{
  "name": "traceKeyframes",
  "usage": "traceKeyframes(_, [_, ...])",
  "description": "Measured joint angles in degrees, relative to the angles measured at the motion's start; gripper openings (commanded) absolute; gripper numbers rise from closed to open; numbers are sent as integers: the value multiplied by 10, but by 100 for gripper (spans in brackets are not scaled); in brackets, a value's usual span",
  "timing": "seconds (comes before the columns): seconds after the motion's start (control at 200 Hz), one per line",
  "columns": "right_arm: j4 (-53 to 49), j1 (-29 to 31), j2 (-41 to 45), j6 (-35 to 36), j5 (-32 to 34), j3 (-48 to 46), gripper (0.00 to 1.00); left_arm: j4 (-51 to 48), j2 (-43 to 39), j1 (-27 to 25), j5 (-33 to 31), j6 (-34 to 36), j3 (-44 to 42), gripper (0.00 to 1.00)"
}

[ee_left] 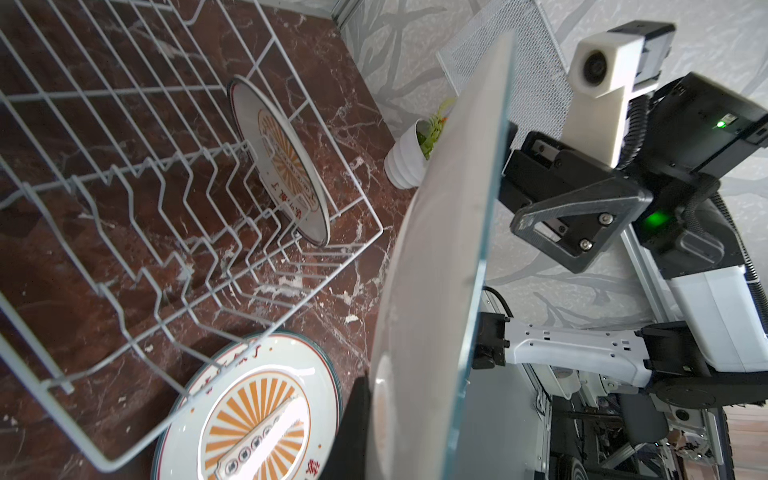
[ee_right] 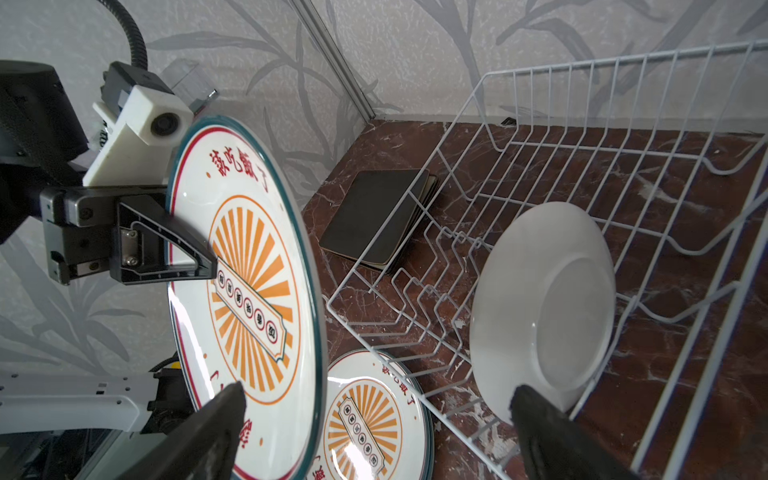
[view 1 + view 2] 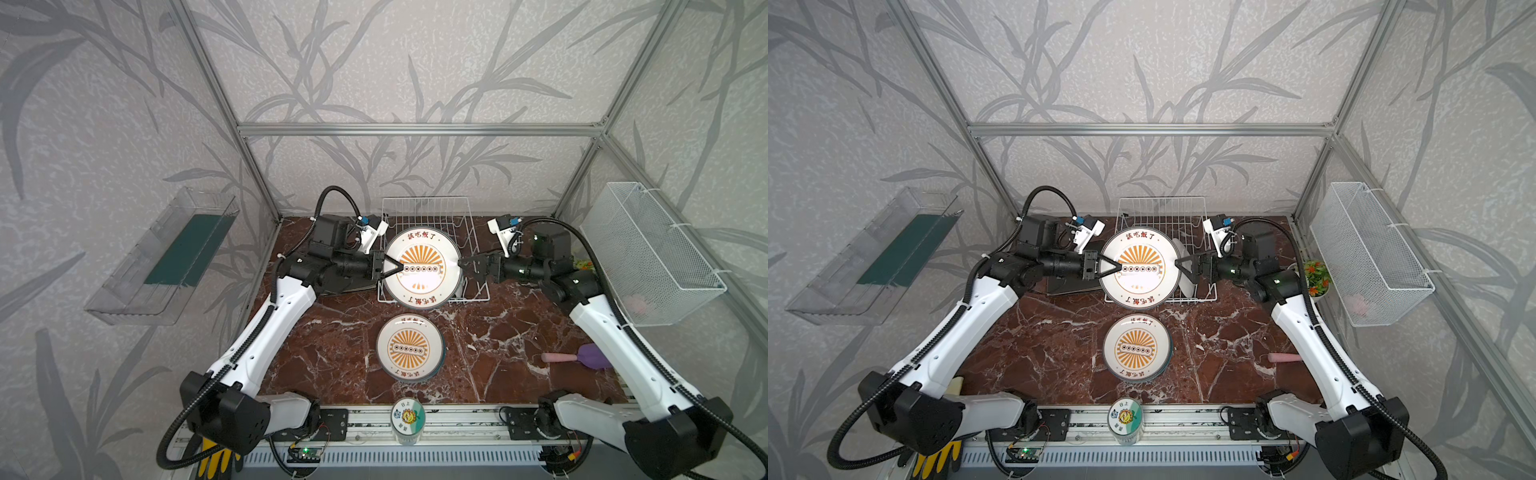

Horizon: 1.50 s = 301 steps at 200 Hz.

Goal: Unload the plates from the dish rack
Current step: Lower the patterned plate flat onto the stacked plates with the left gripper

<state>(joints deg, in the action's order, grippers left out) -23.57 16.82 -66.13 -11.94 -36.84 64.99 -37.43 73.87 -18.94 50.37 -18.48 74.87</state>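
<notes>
The left gripper (image 3: 398, 268) is clamped on the rim of a round sunburst plate (image 3: 424, 245), one finger lying across the printed face and reaching almost to its middle. The plate hangs in the air above the front of the dish rack (image 3: 426, 212), its face turned up toward the top views, and stretches away from the left gripper toward the right gripper (image 3: 462, 266).

The right gripper sits at the plate's opposite edge with its fingers (image 2: 220, 419) spread wide apart. That rim lies between them in the right wrist view, with no grip on it.

Below and beyond the right gripper, one more plate (image 2: 548, 307) stands upright in the rack's slots, its plain white back facing that gripper. Beneath the held plate, in front of the rack, a stack of sunburst plates (image 3: 409, 347) lies flat on the counter (image 3: 498, 332). Under the left gripper's arm, beside the rack, black square plates (image 2: 374, 216) lie stacked.
</notes>
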Motion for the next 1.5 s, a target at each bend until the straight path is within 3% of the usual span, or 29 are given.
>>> traceKeyframes(0.18, [-62,24,36,93,45,-2,99,-78,-28,0,-28,14,-18,0])
traceKeyframes(0.42, [-76,59,67,161,92,-16,99,-109,-78,0,-49,4,-138,0])
traceKeyframes(0.785, [-75,95,53,184,141,-17,99,-85,-73,0,-37,-28,-242,0])
traceKeyframes(1.105, [-63,97,56,180,177,-27,99,2,-70,0,-27,-97,-349,0])
traceKeyframes(1.504, [-63,97,61,160,205,-28,99,104,-19,-2,-23,-136,-379,0])
